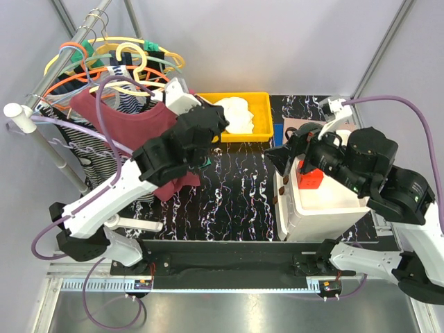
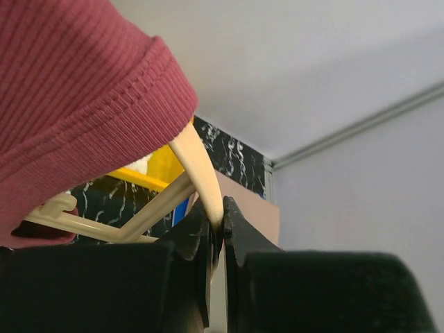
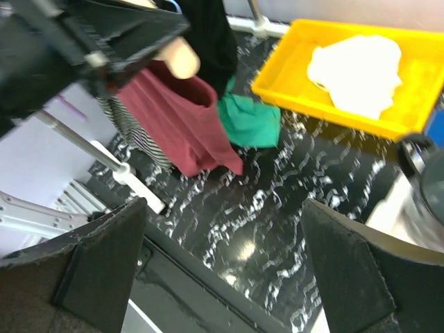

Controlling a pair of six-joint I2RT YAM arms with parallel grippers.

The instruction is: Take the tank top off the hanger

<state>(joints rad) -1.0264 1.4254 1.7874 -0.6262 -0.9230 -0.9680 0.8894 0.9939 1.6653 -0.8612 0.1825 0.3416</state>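
Pincer, left point(image 2: 216, 229): nearly shut, clamped on one arm of the cream hanger point(image 2: 198, 163). Tank top point(image 1: 132, 121), maroon ribbed knit: draped on that hanger, held up over the left part of the worktop point(image 1: 236, 201), just in front of the clothes rack point(image 1: 90, 28); hem low, contact with the worktop not determinable. Step in hand, as judged: hanger secured, garment not yet drawn off. Next move, as judged: calls for the right pincer point(image 3: 222, 270), spread wide and holding nothing, to cross over, take hold of the hanger as the left one lets go, and leave the left free to pull the fabric off. Nearby: green cloth point(image 3: 250, 121), striped garment point(image 1: 90, 149), yellow tray point(image 1: 262, 111) with white cloth point(image 1: 236, 114), white box point(image 1: 319, 208) bearing a red-orange object point(image 1: 310, 177). Brands, labels, writing: none legible.
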